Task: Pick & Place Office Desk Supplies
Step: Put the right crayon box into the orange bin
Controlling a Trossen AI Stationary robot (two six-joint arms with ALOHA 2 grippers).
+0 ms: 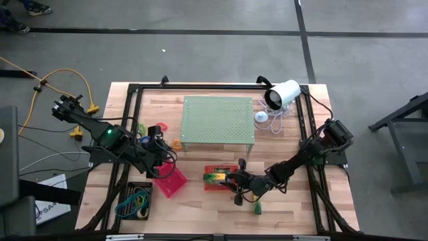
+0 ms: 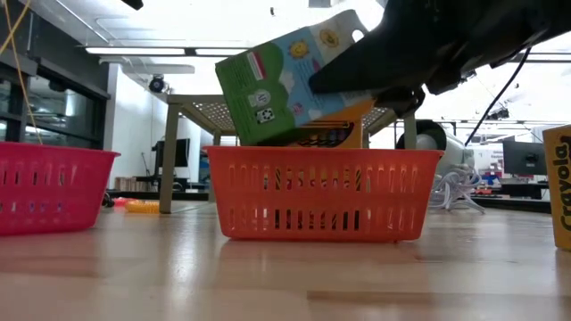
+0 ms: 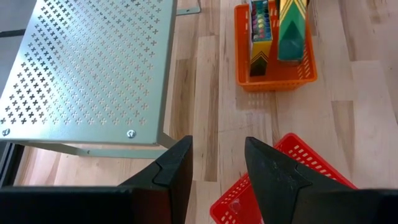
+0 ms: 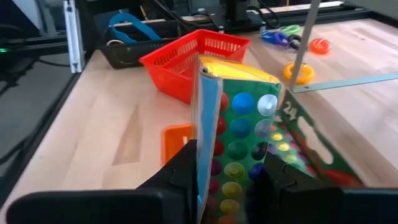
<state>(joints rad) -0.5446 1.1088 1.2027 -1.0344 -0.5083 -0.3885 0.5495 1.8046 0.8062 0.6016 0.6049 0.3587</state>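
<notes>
An orange-red tray [image 1: 221, 178] stands at the table's near middle with a crayon pack [image 3: 260, 37] lying in it. My right gripper [image 4: 233, 180] is shut on a green-labelled pack [image 2: 277, 85], which tilts over that tray. Another pack [image 1: 257, 209] stands on the table nearer the front edge. My left gripper [image 3: 217, 168] hangs open with nothing between its fingers, above the corner of a pink-red tray [image 3: 292, 180] to the left. A black tray [image 1: 134, 201] with blue and green rubber-band loops sits at the near left. My right gripper pinches the pack between its two fingers [image 4: 180, 168], one on either side of the end nearest the wrist [image 4: 239, 186]. The fingers come from the table's right, slanting slightly down. The pack is tilted, and its lower end [image 2: 268, 138] dips behind the tray's rim, so what it rests on is hidden.
The pale green perforated stand [image 1: 219, 120] rises behind the trays, with a white camera [image 1: 282, 94] to its right. Coloured rings [image 4: 301, 73] lie on the wood left of the stand. Black frame rails [image 1: 307, 134] run along both table sides.
</notes>
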